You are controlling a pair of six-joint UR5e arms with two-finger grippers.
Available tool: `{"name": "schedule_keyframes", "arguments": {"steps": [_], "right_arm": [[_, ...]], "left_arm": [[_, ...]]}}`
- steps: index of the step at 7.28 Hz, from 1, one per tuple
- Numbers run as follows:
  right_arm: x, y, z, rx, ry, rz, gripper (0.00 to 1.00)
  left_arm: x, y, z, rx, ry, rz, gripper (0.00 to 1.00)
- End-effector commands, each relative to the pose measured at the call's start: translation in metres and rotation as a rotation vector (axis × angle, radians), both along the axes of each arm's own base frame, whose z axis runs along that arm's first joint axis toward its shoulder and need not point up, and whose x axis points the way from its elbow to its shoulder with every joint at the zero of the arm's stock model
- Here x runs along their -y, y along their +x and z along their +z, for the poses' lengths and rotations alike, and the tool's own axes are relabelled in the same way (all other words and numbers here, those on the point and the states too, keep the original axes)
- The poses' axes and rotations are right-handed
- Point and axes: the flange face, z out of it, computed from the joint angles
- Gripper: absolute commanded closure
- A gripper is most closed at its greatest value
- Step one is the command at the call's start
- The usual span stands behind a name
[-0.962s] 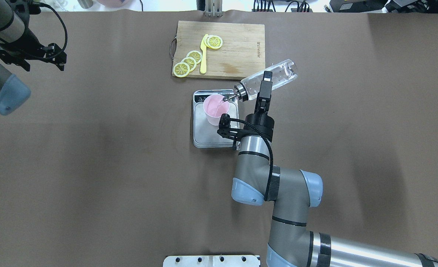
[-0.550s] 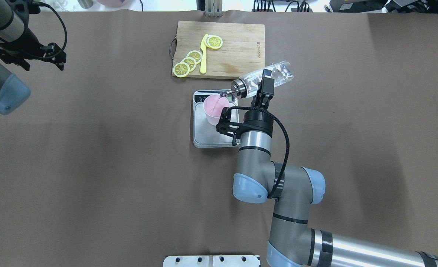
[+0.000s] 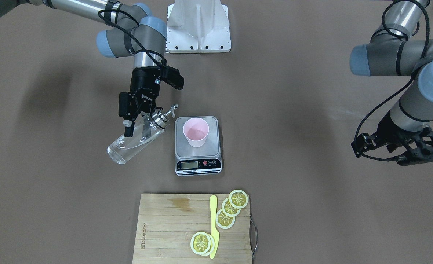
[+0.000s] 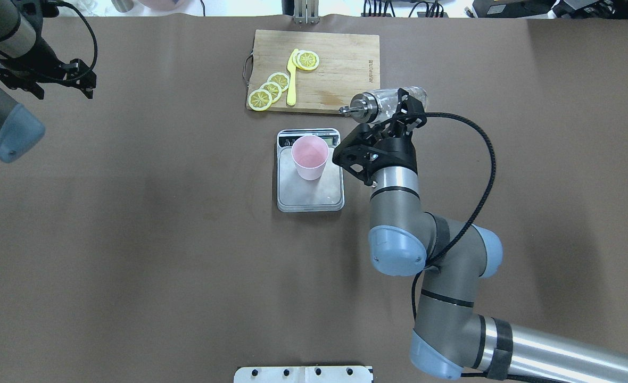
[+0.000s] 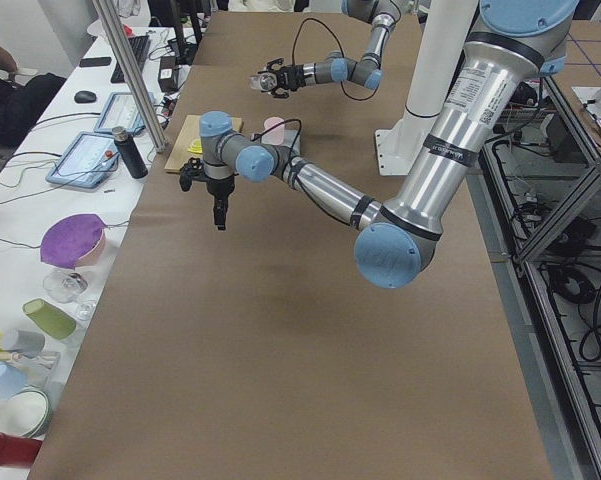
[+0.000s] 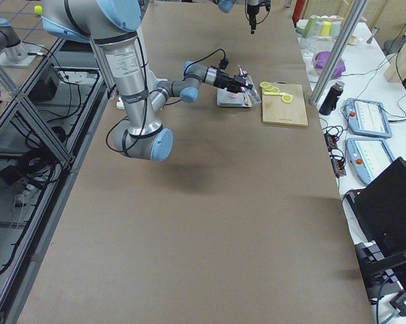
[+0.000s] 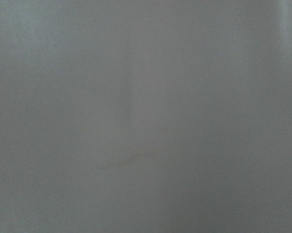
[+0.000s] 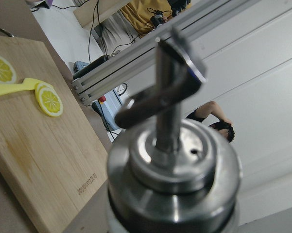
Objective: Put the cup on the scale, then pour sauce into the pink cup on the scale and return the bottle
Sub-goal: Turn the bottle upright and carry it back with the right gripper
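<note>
The pink cup [image 3: 196,132] [image 4: 310,157] stands upright on the steel platform of the scale [image 3: 181,148] [image 4: 308,194]. My right gripper [image 3: 130,123] [image 4: 399,109] is shut on the clear glass bottle [image 3: 134,143] [image 4: 394,100]. It holds the bottle tilted in the air beside the scale, near the cutting board's corner. The metal pourer cap [image 3: 160,118] [image 8: 172,165] is clear of the cup. Clear sauce shows in the bottle. My left gripper [image 3: 418,154] [image 5: 220,212] hangs far off over bare table, and I cannot tell how its jaws stand.
A wooden cutting board [image 3: 172,227] [image 4: 340,58] lies beyond the scale with lemon slices [image 4: 271,88] and a yellow knife [image 4: 291,80] on it. The white robot base [image 3: 198,25] is at the robot's edge.
My right gripper has swung the bottle up and away from the cup toward the cutting board. The spout no longer hangs over the cup. The left arm has barely moved.
</note>
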Motion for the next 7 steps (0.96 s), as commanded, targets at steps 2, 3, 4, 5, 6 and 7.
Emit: {"name": "schedule_keyframes", "arguments": {"steps": [2, 3, 4, 5, 6, 7], "right_arm": [[0.000, 0.055, 0.046, 0.401, -0.095, 0.017, 1.00], [0.000, 0.062, 0.062, 0.521, -0.141, 0.008, 1.00], [-0.001, 0.071, 0.083, 0.553, -0.186, 0.012, 1.00], [0.008, 0.080, 0.090, 0.636, -0.245, 0.016, 1.00], [0.019, 0.102, 0.093, 0.697, -0.308, 0.003, 1.00], [0.023, 0.111, 0.102, 0.748, -0.367, 0.001, 1.00]], "left_arm": [[0.003, 0.000, -0.010, -0.008, 0.009, -0.008, 0.02], [0.003, 0.000, -0.011, -0.009, 0.010, -0.009, 0.02], [0.003, 0.000, -0.012, -0.010, 0.012, -0.008, 0.02], [0.004, 0.000, -0.013, -0.011, 0.012, -0.009, 0.02], [0.004, 0.001, -0.014, -0.011, 0.014, -0.009, 0.02], [0.004, 0.000, -0.013, -0.011, 0.012, -0.009, 0.02]]}}
